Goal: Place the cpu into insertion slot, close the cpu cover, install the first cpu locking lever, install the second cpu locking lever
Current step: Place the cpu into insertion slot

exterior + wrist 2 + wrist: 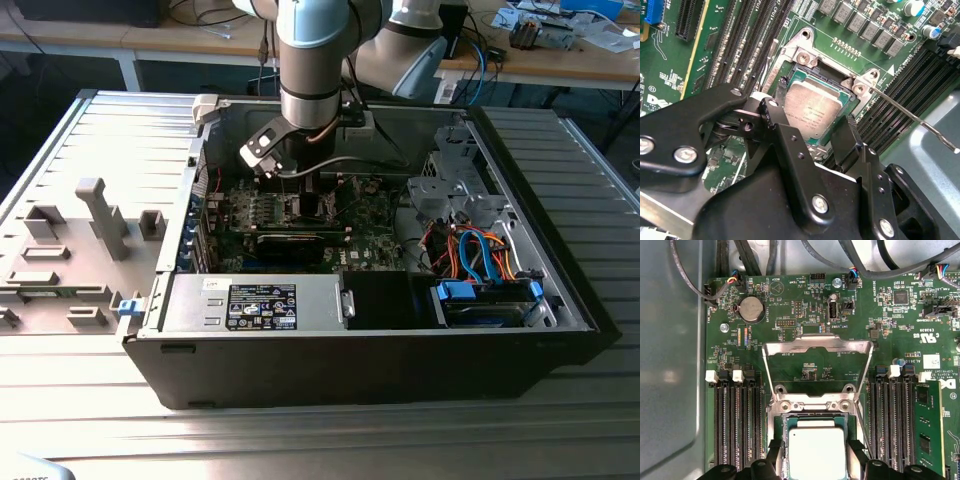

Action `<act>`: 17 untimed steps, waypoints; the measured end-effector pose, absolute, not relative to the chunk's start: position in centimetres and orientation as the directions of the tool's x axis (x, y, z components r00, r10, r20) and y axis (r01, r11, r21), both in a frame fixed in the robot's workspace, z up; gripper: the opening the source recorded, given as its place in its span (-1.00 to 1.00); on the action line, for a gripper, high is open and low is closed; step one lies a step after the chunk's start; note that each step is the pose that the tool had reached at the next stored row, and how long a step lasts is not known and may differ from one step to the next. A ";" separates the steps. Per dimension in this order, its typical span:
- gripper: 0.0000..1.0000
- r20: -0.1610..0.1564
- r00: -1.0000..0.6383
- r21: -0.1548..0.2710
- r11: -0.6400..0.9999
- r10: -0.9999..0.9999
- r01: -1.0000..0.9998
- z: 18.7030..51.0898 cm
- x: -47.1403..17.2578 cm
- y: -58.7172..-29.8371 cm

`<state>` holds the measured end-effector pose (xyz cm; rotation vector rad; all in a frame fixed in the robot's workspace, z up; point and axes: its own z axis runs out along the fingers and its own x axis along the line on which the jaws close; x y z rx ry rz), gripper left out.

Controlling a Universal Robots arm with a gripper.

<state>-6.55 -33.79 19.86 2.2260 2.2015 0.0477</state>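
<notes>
cpu (pixel 817 452) in slot (pixel 812 405), cover (pixel 817 344) up. End effector (pixel 809 121) straddles cpu; we can't tell if clamped. Thin, stiff, fragile: edges only.

An open computer case (pixel 350 365) lies on a ribbed metal worktop (pixel 300 440). A robot arm (pixel 315 60) reaches down inside, its gripper (pixel 311 198) low over the green motherboard (pixel 250 215).

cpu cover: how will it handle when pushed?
Probably light and slightly springy: the cpu cover is thin sheet metal with a large window. Likely pivots rather than slides, since it is flipped open from one hinged edge.
</notes>
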 end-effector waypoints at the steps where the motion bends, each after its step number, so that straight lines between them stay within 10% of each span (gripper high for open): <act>1: 0.24 0.015 0.012 0.029 -0.012 1.000 1.000 19.9 -6.5 -33.8; 17: 0.24 0.016 0.015 0.027 -0.016 1.000 0.999 20.5 -6.5 -33.7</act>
